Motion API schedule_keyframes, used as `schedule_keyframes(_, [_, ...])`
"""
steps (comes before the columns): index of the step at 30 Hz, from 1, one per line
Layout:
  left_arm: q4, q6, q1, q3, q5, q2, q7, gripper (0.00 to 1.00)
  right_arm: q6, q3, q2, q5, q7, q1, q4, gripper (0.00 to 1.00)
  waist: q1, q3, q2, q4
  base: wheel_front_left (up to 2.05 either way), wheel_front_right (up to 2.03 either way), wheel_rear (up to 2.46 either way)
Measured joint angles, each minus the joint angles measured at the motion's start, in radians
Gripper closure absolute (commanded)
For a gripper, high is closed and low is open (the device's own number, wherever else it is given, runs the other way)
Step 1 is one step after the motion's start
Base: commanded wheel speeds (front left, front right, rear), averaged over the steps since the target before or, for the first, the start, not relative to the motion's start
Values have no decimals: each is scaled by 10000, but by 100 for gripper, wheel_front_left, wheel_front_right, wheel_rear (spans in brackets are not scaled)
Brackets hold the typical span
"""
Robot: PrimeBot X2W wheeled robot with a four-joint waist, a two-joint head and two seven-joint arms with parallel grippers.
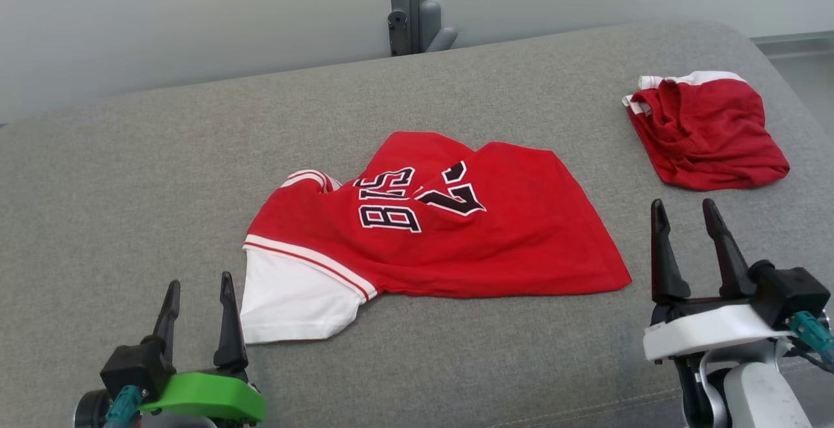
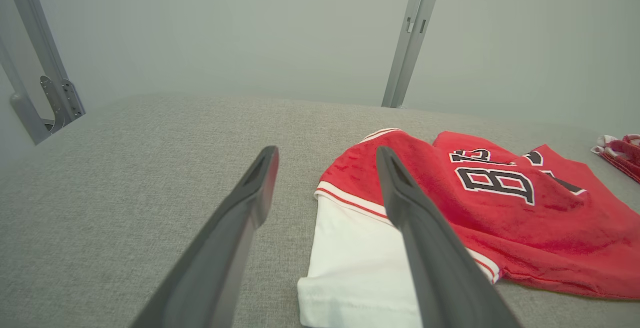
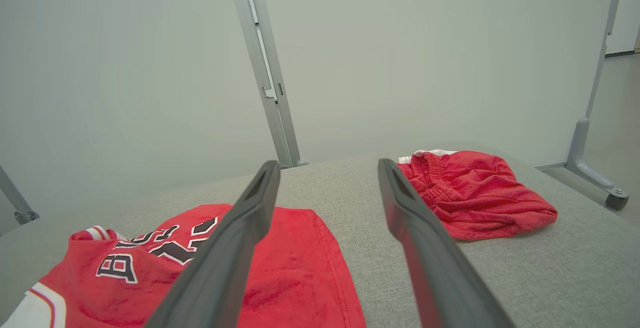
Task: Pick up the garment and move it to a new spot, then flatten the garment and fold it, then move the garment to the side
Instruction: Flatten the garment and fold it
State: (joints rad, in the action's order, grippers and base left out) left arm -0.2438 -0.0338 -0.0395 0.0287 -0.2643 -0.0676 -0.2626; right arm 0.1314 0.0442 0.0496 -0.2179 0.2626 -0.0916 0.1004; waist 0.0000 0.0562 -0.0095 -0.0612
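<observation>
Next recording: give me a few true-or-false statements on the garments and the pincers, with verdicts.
1. The red jersey lies rumpled on the grey cushion. True.
2. The left pincer is shut on the jersey's white sleeve. False: it is open and holds nothing.
3. The red shorts lie on top of the jersey. False: they lie apart from it, off to the robot's right.
4. The right pincer is open and holds nothing. True.

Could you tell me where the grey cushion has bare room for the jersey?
Bare cushion spreads left of the jersey and behind it toward the wall. A narrower strip separates the jersey from the crumpled red garment, which crowds the right end.
</observation>
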Motion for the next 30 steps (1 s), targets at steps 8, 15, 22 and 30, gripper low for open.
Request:
schedule_keyframes(8, [153,174,539,328,-13,140,0,0,0,-635,-4,-104,0,438,67,0,0,-487,0,241,0,0,0])
schedule_keyframes(15, [75,215,594,374,-63,155,0,0,-2,-798,-4,-105,0,600,169,0,0,-575,0,341,0,0,0])
schedule_keyframes(22, [-111,236,598,380,-77,163,0,0,-2,-815,-4,-150,0,603,330,0,0,-528,0,291,0,0,0])
schedule_keyframes(30, [-1321,15,559,562,-418,169,184,0,0,-757,-2,-343,0,584,767,0,0,-341,0,242,0,0,0])
